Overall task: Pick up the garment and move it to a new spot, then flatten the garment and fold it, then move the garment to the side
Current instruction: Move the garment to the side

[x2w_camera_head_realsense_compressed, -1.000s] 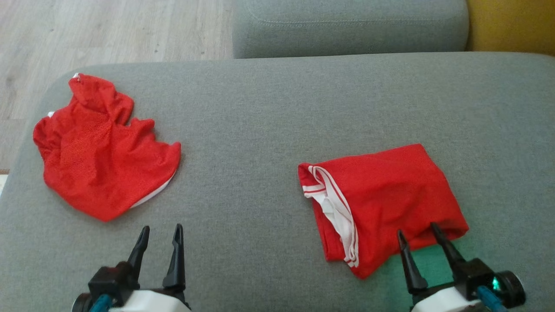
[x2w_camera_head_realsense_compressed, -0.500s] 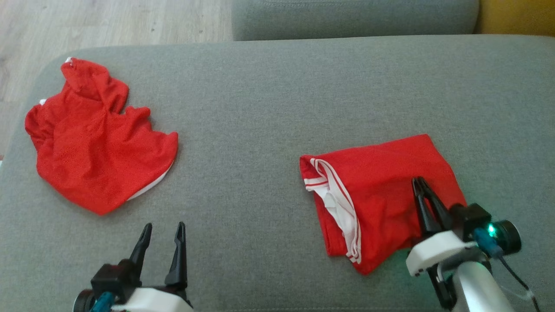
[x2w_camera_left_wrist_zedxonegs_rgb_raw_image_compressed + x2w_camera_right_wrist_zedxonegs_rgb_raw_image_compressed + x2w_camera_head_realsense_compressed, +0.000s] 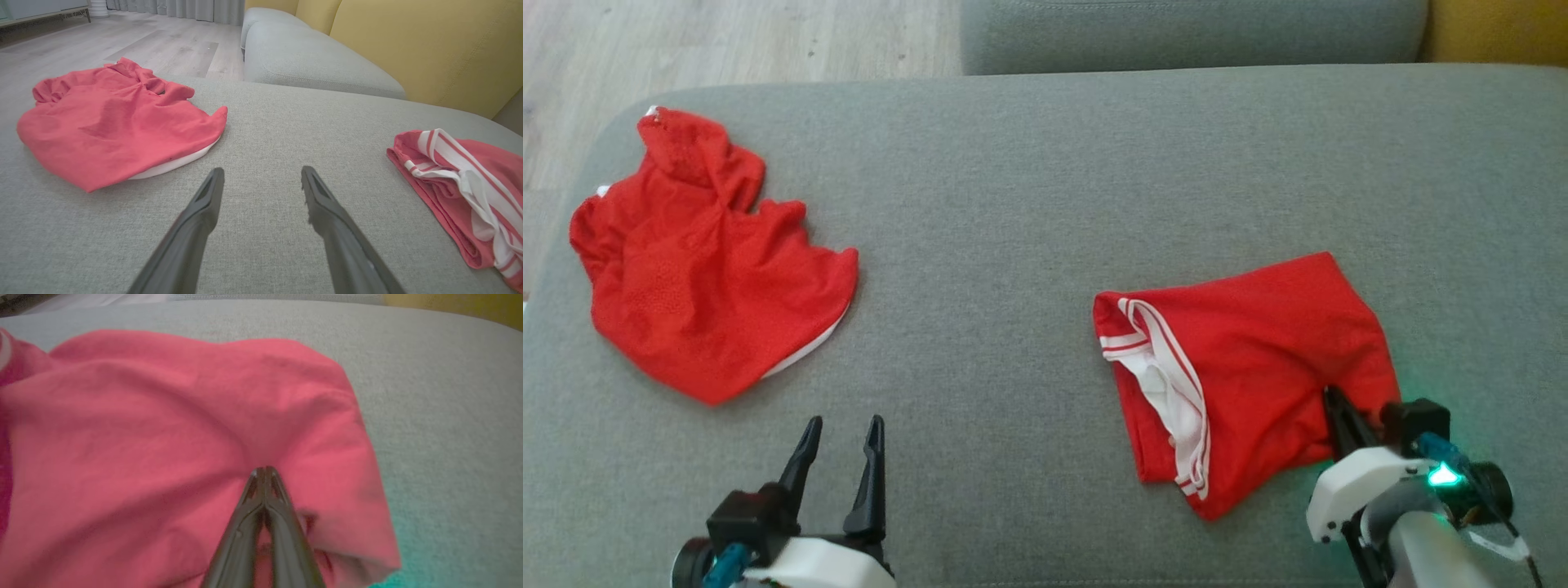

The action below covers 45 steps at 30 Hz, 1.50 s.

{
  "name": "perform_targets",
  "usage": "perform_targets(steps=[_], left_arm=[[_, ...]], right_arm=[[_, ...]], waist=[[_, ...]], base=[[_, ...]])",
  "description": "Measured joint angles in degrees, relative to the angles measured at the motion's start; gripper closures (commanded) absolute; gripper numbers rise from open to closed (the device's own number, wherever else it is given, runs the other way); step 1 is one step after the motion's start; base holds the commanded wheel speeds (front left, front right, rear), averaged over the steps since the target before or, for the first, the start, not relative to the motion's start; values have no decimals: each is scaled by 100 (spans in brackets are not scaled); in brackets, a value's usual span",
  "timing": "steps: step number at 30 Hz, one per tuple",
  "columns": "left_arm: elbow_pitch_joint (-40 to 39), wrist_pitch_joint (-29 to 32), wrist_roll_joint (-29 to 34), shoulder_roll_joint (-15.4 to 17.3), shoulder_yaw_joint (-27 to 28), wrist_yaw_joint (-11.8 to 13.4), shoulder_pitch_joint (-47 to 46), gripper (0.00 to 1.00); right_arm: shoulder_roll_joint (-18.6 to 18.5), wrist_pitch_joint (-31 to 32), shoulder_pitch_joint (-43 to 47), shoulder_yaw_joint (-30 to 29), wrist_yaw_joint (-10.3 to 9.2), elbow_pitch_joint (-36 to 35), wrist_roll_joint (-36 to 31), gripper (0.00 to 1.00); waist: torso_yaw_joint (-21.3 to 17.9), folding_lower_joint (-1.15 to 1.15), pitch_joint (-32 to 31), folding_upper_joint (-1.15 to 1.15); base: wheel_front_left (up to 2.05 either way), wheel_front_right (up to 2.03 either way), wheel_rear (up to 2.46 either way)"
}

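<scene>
"Red folded garment (image 3: 1258, 351), near right of the cushion (image 3: 1029, 204): status?" asks the clerk.
"Right gripper (image 3: 263, 470) pinched shut on its near edge; left gripper (image 3: 844, 420) idle, jaws apart. Advised: lift low, slide sideways slowly, keeping folds. Farther left: crumpled garment (image 3: 703, 286)."

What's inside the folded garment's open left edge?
In the folded garment, white fabric and striped trim show; deeper layers are hidden under the red top, pinched by the right end effector.

Home living room: grey sofa (image 3: 286, 122) with yellow back cushions (image 3: 408, 49), pale wood floor (image 3: 122, 41), long curtains (image 3: 184, 8) beyond.
</scene>
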Motion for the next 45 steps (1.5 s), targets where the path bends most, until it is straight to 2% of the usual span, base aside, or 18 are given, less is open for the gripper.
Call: perform_targets(steps=[15,18,22,23,24,25,26,30,31,36,40,45], left_arm=[[41,0,37,0,89,-3,10,0],[45,0,37,0,89,-7,34,0],[46,0,38,-1,122,-9,54,0],[46,0,38,-1,143,-10,68,0],[44,0,40,1,159,-10,92,0],[40,0,41,0,170,-13,134,0],[34,0,57,0,189,-38,182,0],[0,0,145,2,396,-56,283,0],[0,0,145,2,396,-56,283,0],[-63,0,242,-2,627,-151,283,0],[-110,0,343,-1,725,-208,309,0],[-118,0,341,-1,794,-208,475,0]], right_arm=[[8,-11,31,-509,1,302,-294,100],[7,-92,125,-597,1,285,-279,93],[8,-233,457,-573,1,34,-32,78],[8,-275,554,-560,1,-107,24,72],[8,-305,644,-530,1,-271,71,60],[8,-325,727,-490,1,-464,151,26],[8,-337,821,-450,1,-708,240,0],[10,-364,1198,-357,1,-1820,439,0],[10,-364,1198,-357,1,-1820,439,0],[12,-366,1737,-315,1,-3050,517,0],[16,-366,2090,-311,1,-3476,497,0],[20,-366,2205,-256,1,-3487,453,0]], waist=[[-261,0,-155,0],[-259,0,-238,0],[-237,0,-368,0],[-231,0,-403,0],[-226,0,-435,0],[-222,0,-464,0],[-219,0,-488,0],[-221,0,-555,0],[-221,0,-555,0],[-205,0,-635,0],[-161,0,-689,0],[-107,0,-728,0]], base=[[0,0,0],[0,0,0],[0,0,0],[0,0,0],[0,0,0],[0,0,0],[0,0,0],[0,0,0],[0,0,0],[0,0,0],[0,0,0],[0,0,0]])
